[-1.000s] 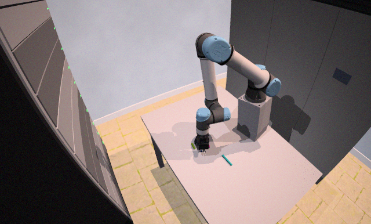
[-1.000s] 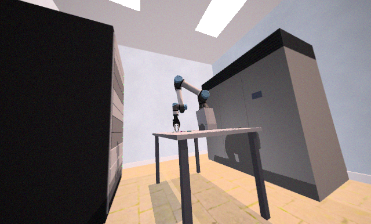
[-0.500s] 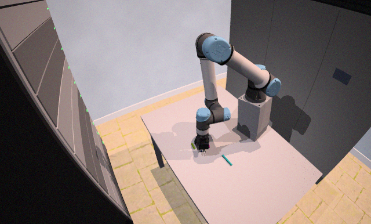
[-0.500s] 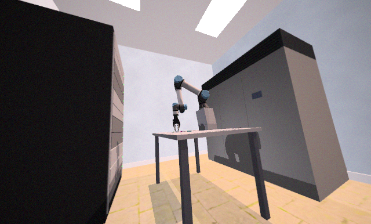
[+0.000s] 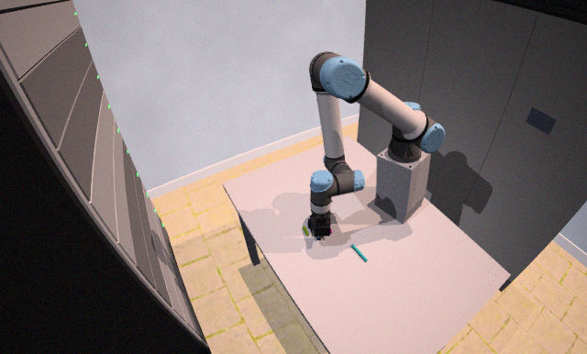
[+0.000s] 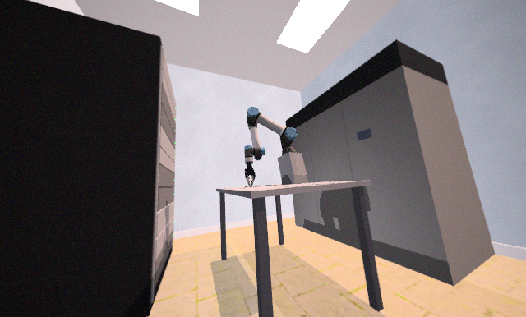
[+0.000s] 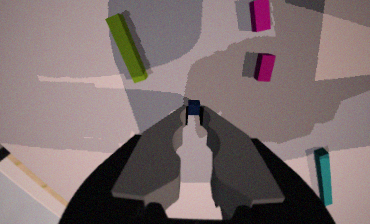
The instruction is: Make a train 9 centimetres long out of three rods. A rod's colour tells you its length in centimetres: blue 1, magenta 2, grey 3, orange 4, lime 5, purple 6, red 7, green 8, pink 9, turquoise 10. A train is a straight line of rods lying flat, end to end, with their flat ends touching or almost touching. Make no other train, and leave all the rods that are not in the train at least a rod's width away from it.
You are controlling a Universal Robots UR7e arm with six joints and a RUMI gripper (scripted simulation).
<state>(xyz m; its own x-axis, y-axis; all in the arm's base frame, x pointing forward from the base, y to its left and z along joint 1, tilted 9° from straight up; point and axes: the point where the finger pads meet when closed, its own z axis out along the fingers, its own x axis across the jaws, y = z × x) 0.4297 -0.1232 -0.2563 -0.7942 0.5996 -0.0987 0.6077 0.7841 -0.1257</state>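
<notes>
In the wrist view my gripper [image 7: 193, 107] is down at the table top and shut on a small blue rod [image 7: 193, 107], which sits between the fingertips. A lime rod [image 7: 127, 47] lies flat to the upper left. Two magenta rods lie to the upper right, one farther off [image 7: 260, 15] and one nearer [image 7: 264, 66], apart from each other. A turquoise rod [image 7: 323, 175] lies at the lower right. In the top view the gripper [image 5: 320, 234] stands over the table, with the lime rod [image 5: 305, 230] beside it and the turquoise rod [image 5: 359, 252] to its right.
The arm's grey pedestal [image 5: 401, 183] stands on the table behind the gripper. The table's left edge [image 5: 254, 238] is close to the rods. A dark cabinet [image 6: 376, 164] stands behind the table.
</notes>
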